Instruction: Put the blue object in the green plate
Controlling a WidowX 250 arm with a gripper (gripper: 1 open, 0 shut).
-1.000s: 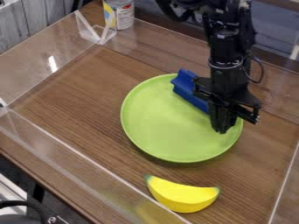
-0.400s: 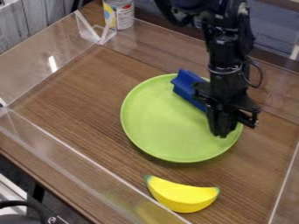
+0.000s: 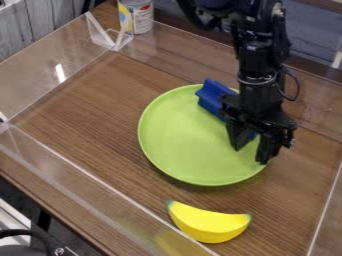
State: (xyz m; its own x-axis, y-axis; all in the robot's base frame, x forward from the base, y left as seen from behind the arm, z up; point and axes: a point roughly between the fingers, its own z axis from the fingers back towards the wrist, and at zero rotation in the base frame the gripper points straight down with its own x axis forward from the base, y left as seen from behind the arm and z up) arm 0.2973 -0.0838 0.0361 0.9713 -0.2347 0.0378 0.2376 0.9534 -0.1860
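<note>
The lime-green plate (image 3: pixel 185 142) lies in the middle of the wooden table. The blue object (image 3: pixel 213 97) rests on the plate's far right part, its right end hidden behind the black arm. My gripper (image 3: pixel 255 144) points straight down over the plate's right side, just in front of the blue object. Its two fingers stand apart and nothing shows between the tips, so it is open.
A yellow banana toy (image 3: pixel 210 221) lies near the table's front edge. Clear plastic walls (image 3: pixel 54 70) ring the table. A clear stand (image 3: pixel 107 36) and a white bottle (image 3: pixel 134 14) are at the back left.
The gripper's fingers were together in the earlier frames and have now spread apart. The arm has moved slightly down, but the blue object and the plate have stayed where they were.
</note>
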